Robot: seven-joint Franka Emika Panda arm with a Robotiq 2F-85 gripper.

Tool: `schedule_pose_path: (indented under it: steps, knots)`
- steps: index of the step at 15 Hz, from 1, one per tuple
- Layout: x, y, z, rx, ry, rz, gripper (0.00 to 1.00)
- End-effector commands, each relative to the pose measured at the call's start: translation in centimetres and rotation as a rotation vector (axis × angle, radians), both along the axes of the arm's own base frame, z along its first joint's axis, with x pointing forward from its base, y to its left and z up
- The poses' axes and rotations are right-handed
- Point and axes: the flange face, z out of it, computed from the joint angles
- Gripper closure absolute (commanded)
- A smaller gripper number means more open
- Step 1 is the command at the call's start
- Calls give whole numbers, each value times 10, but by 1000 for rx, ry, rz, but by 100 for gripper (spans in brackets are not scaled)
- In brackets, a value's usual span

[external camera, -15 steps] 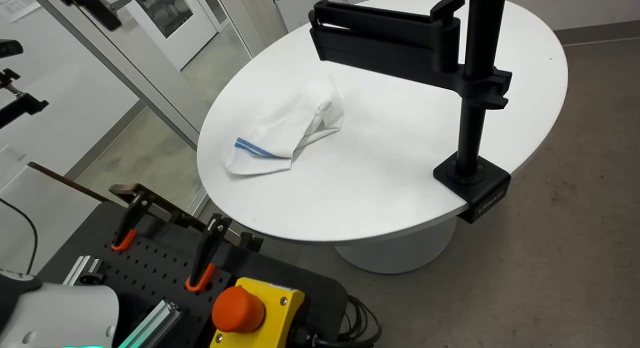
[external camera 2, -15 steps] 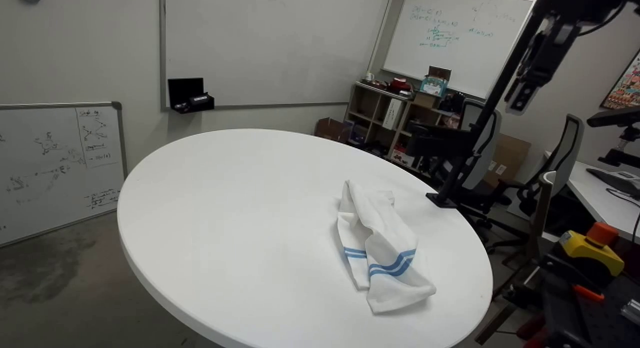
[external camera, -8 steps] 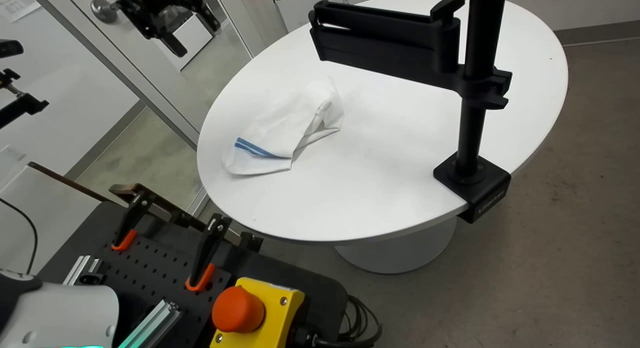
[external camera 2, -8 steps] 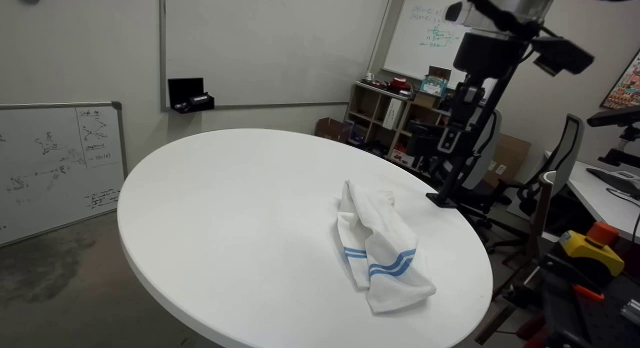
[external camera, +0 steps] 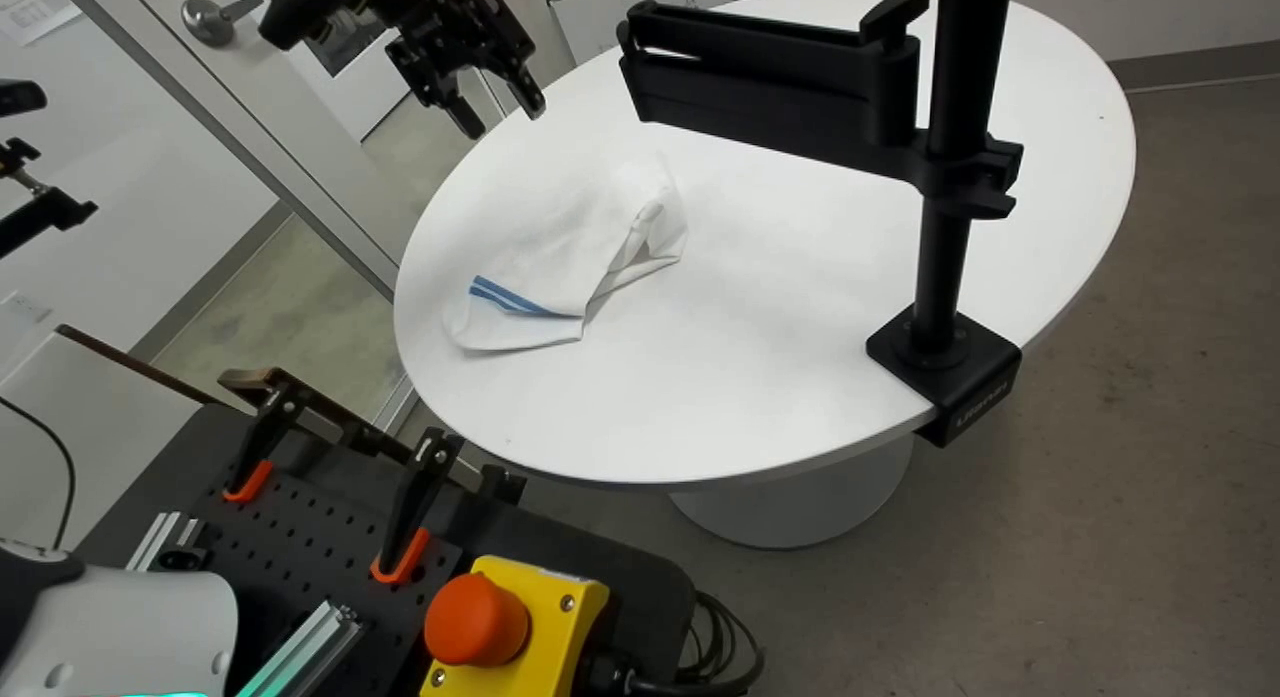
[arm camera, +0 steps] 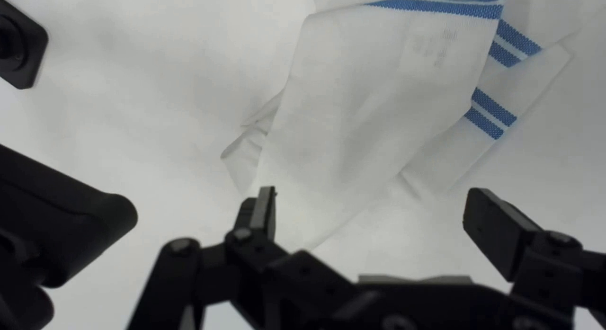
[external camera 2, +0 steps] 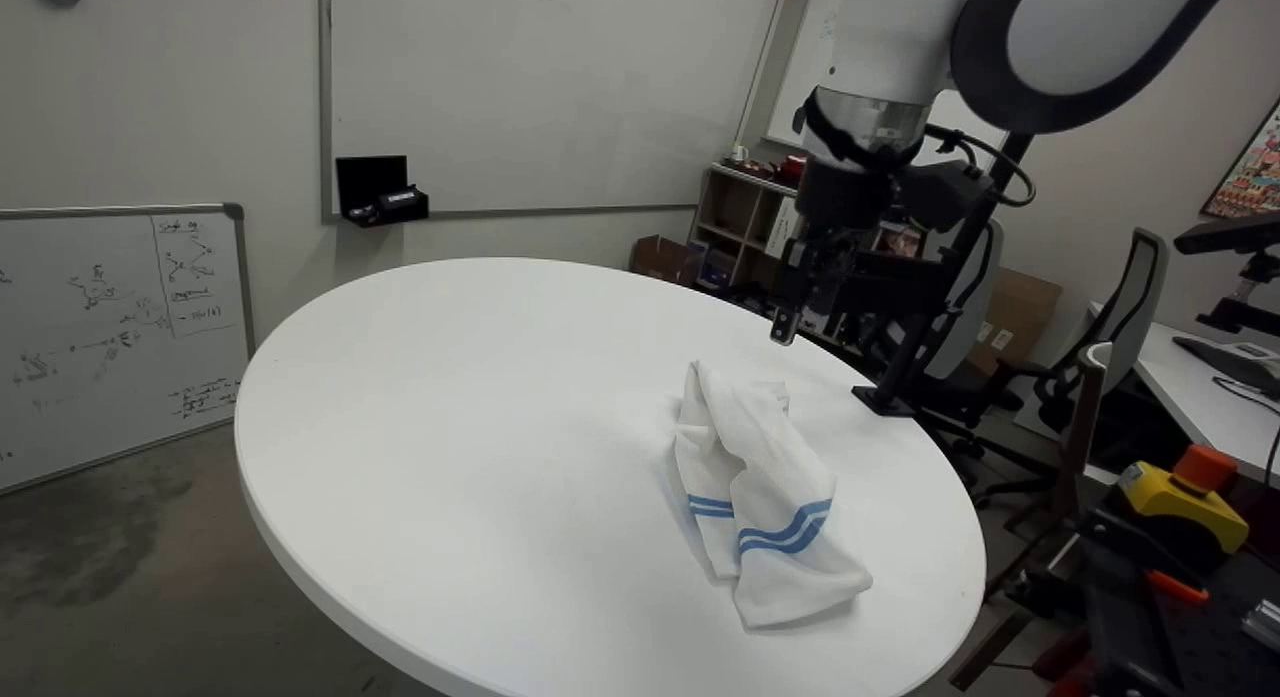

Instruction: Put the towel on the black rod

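The towel [arm camera: 341, 107] was white, patterned near its edge with blue stripes [arm camera: 494, 106] set in pairs, a thin pale line between the 2. The rod [external camera: 760, 107] was matte black, and the upright pole [external camera: 943, 267] was black as well, with pale lettering on its base [external camera: 940, 382]. The pincer [arm camera: 370, 197] was black, the surface [external camera: 780, 277] plain white. In both exterior views the button [external camera: 475, 619] was orange-red and its box [external camera: 548, 627] yellow; 2 clamps [external camera: 412, 487] were black with orange ends, the pegboard [external camera: 320, 537] black and dotted with rows of holes. The arm [external camera 2: 890, 37] was white with black trim.
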Motion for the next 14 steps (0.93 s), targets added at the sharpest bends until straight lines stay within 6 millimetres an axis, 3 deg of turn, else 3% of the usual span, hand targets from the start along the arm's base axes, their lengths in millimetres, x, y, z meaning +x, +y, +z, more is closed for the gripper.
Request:
schedule_pose_path:
  steps: [1,2,7,14]
  knots:
    - [24,2,-18,-12,12,-67,0]
    - [11,-1,-11,-3,7,-31,0]
    - [20,-1,-19,-8,9,-45,0]
    - [17,29,-30,-10,-49,39,0]
